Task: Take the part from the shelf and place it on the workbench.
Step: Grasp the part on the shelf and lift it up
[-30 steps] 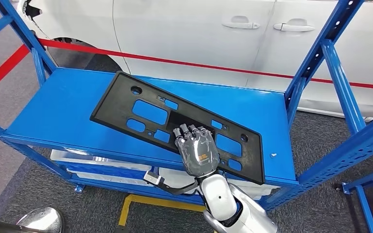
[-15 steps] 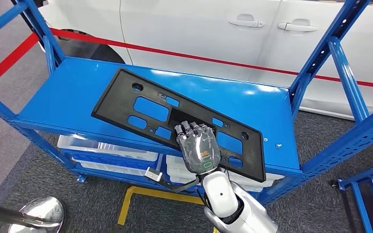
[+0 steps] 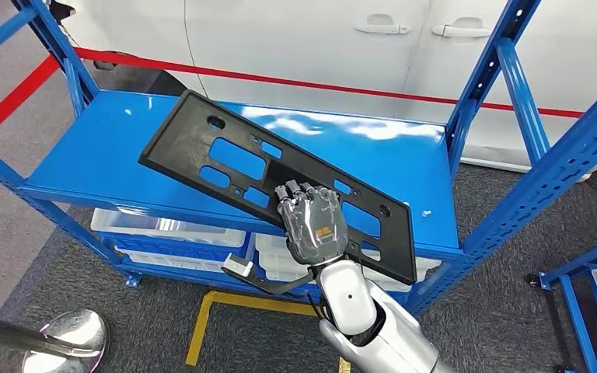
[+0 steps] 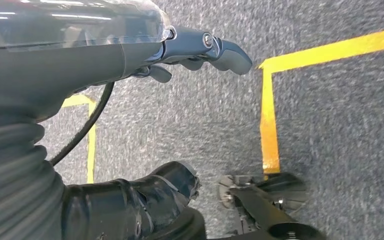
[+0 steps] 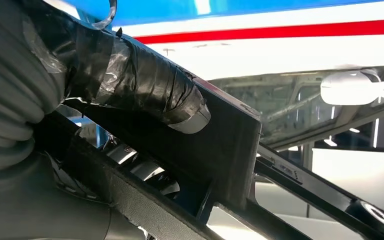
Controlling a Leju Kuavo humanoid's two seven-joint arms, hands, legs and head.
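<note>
Now the right hand (image 3: 313, 228) clamps the black part (image 3: 225, 159), its near edge overhanging the shelf (image 3: 85, 167).

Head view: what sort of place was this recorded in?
Probably a car workshop or assembly-line demo area. A white car stands behind a red barrier tape, a blue steel shelf holds a black plastic panel gripped by the right hand, and yellow lines mark the grey floor.

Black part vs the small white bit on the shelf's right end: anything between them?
Yes: head view shows another small white bit between the black part and the small white bit.
</note>
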